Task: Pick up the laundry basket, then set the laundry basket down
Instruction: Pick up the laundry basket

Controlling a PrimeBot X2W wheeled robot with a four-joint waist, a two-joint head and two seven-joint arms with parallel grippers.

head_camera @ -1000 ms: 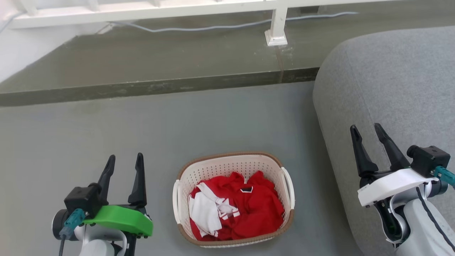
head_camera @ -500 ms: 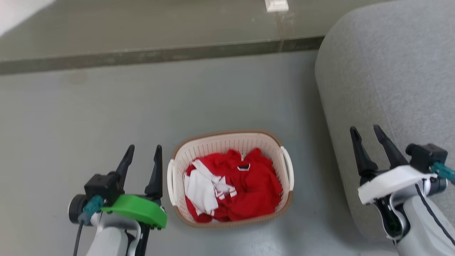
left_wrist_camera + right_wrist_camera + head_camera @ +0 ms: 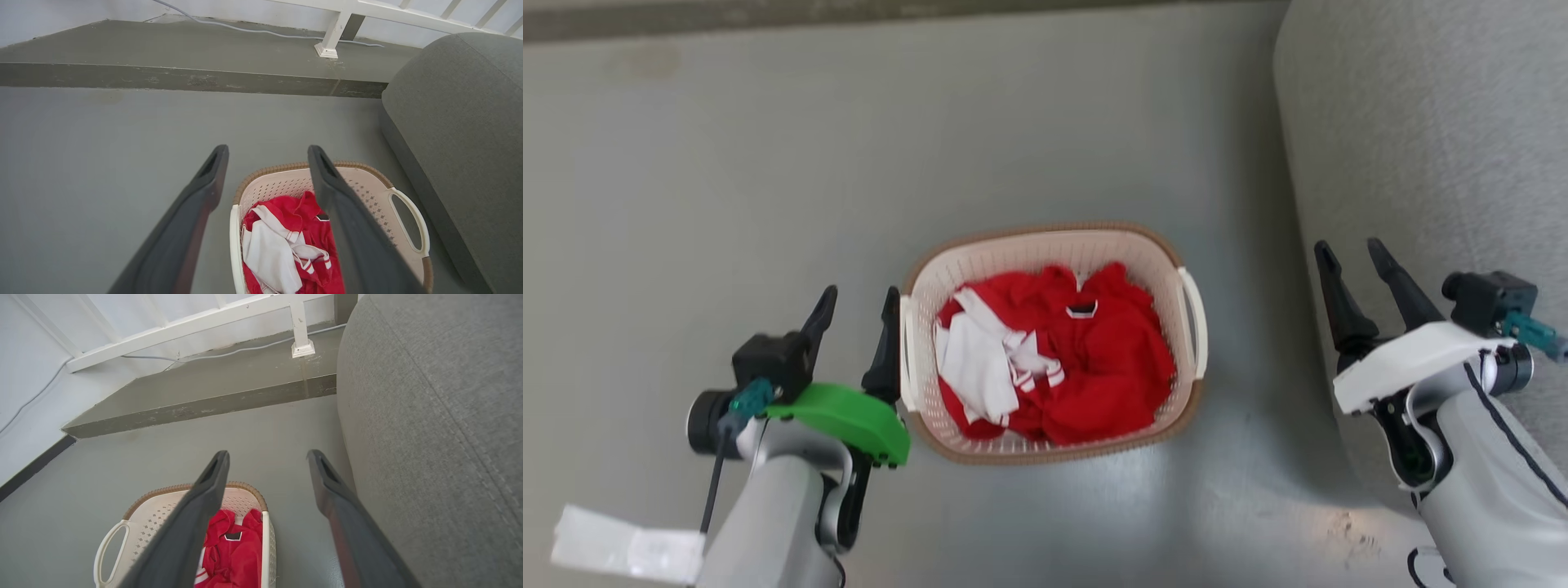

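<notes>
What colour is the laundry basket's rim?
Brown, with a woven look; the rim shows best in the head view.

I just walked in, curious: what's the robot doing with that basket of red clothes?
Nothing is held yet. The cream-white perforated plastic laundry basket, with red and white clothes inside, stands on the grey floor. The open left gripper is close beside its left handle; the open right gripper is farther off, by the grey fabric sofa.

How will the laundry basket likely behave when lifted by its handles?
Likely rigid: the laundry basket is perforated plastic. Probably light, holding only red and white clothes. Lifted by one handle, it would probably tilt.
</notes>
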